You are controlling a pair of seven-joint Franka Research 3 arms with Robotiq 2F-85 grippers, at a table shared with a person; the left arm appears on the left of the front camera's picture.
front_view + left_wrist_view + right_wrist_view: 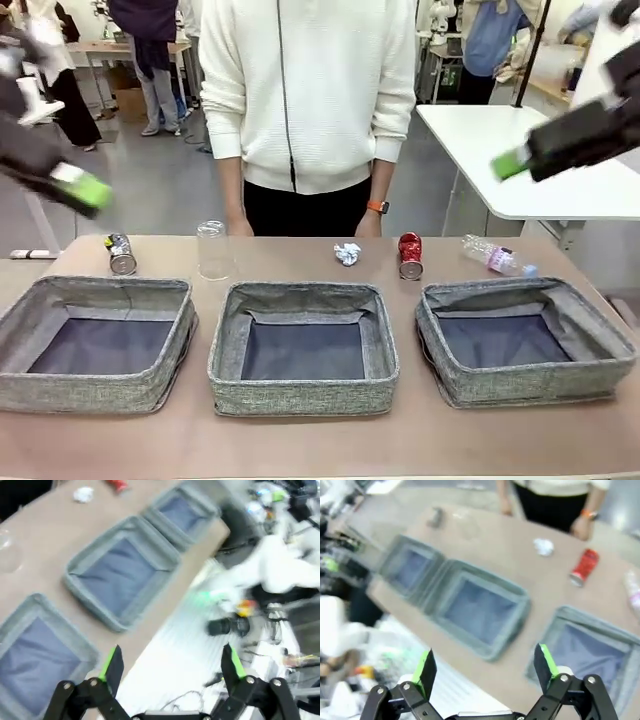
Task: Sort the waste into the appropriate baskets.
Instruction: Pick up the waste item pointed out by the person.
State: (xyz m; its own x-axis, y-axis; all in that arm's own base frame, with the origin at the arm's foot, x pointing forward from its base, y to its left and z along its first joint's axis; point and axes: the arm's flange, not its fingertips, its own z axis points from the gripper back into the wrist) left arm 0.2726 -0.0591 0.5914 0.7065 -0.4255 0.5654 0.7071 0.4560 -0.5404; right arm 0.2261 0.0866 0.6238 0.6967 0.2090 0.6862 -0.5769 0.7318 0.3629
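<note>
– On the brown surface (300, 440), far edge?
– Crushed red can (410, 255) and white paper ball (347, 254) are lying behind three grey woven-fabric baskets (303, 395). Left end effector (171, 650) and right end effector (484, 651) are hovering, fingers apart.

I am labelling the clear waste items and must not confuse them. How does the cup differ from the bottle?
The cup stands upright; the bottle lies on its side. The cup is plain; the bottle has a pink label and a blue cap. The cup is on the left half of the table; the bottle is behind the right basket. Both are clear and outside any basket.
</note>
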